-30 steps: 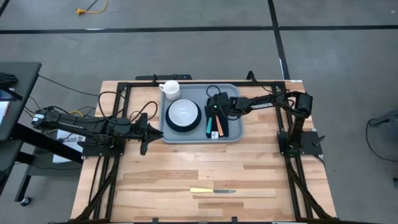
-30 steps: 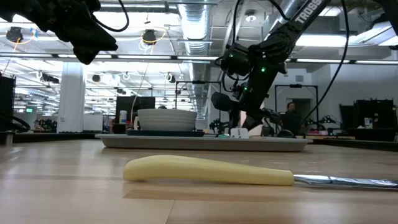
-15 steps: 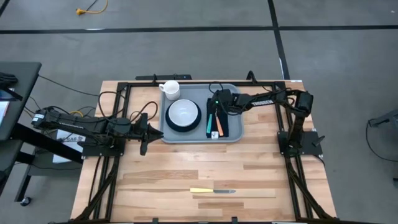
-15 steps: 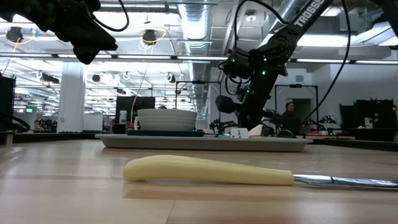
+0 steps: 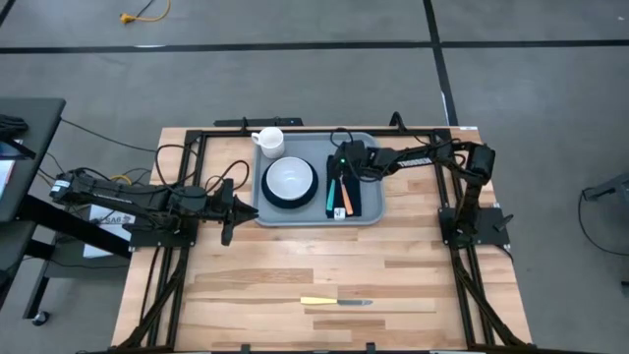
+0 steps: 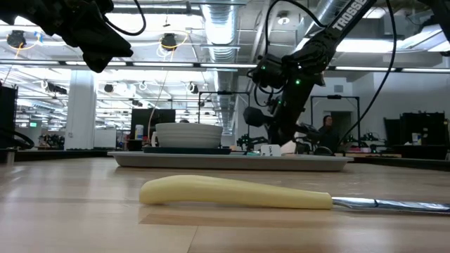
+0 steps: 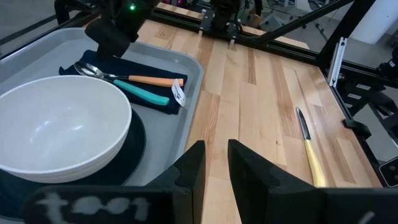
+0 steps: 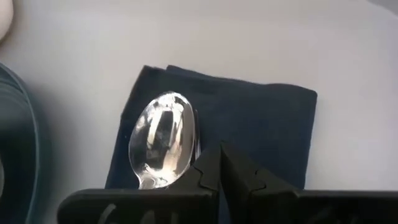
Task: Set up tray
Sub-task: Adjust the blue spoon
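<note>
A white bowl (image 5: 290,179) sits on a dark round plate (image 5: 275,194). A white mug (image 5: 269,141) stands near the table's (image 5: 295,265) far edge; a yellow-handled knife (image 5: 335,301) lies near its front edge.

Both arms are black, made of thin tubes and chunky joints. Black cables loop along them. A small green light glows behind the right arm's flat black fingers (image 8: 239,174). White letters mark its upper tube.

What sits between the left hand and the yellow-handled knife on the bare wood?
Nothing visible does. The left hand hangs beside the tray, off its left edge. The knife lies alone on the near part of the table, with only bare wood in between. The right hand is shut over the napkin.
</note>
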Available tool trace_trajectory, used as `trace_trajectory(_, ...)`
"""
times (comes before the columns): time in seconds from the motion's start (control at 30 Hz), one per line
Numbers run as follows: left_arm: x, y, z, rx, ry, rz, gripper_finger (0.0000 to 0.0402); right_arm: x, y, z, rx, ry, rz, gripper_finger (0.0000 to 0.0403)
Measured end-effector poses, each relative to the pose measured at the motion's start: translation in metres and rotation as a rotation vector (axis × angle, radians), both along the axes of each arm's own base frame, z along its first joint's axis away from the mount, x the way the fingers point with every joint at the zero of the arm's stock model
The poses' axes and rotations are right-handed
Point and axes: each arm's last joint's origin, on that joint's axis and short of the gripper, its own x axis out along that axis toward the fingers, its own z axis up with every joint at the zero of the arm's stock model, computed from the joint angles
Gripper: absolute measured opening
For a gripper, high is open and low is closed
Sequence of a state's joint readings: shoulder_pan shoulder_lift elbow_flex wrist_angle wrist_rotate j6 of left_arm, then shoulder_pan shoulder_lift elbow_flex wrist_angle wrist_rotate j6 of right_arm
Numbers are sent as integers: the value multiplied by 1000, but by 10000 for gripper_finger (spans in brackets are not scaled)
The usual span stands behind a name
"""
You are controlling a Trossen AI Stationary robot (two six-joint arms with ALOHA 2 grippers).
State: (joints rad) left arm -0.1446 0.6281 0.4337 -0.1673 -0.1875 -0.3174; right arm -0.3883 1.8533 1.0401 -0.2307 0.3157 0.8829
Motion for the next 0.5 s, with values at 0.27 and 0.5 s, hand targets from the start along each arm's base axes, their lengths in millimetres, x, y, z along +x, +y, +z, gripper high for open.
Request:
trace_trajectory(0.27, 0, 0, 0, 0, 0, 0, 57, 3, -1, 2, -22, -33, -4, 0)
trace_trajectory(0.5, 0, 0, 0, 0, 0, 0, 57, 2, -1, 1, -37, -11, -17, 0)
